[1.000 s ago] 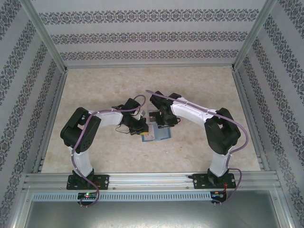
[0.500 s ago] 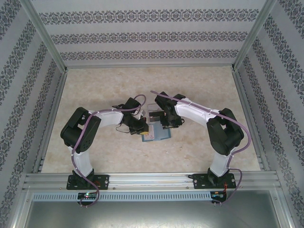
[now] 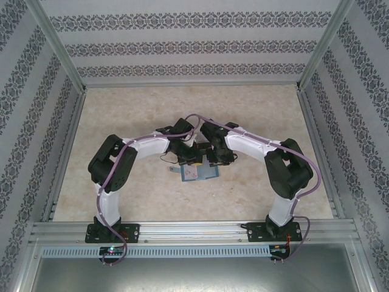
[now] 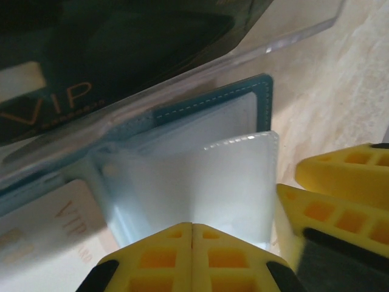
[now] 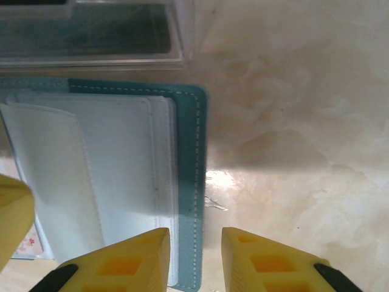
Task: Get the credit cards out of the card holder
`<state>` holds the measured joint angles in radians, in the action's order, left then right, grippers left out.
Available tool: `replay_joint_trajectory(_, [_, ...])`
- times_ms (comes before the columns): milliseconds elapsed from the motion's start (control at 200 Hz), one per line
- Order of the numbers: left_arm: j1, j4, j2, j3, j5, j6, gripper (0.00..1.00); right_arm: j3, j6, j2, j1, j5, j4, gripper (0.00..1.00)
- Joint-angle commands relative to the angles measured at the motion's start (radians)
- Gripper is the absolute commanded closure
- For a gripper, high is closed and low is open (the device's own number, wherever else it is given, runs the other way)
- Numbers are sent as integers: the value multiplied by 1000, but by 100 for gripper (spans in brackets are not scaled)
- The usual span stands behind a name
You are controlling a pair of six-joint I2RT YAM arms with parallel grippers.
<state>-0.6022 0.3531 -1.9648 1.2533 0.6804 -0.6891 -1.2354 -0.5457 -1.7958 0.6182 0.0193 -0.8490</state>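
Marbled table [image 3: 121, 121] carries the open holder [image 5: 196, 152] at centre. Left gripper [image 4: 192, 228]: jaws together at a sleeve [image 4: 206, 182] edge. Right gripper [image 5: 194, 243]: jaws apart astride the holder's border. Pin the holder flat; draw the card [image 4: 48, 231] out along its sleeve.

Card holder [image 5: 121, 170] lies open and flat on the marbled table [image 5: 292, 121], pale sleeves facing up. Right gripper [image 5: 194, 243] has its jaws parted astride the holder's stitched teal edge. Clear plastic piece [image 5: 91, 36] sits just beyond the holder.
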Motion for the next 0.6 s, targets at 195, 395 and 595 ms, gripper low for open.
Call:
replay_joint_trajectory(195, [-28,29,-78,50,15,15,100,70,-18,124,-47,72,60,69])
replay_joint_trajectory(395, [-31,47,-96,47,-2,22,100,138,-83,151,-63,235,210,70])
replay_joint_trajectory(595, [-32,46,-32,17,-39,22,100,172,-134,135,-61,333,319,72])
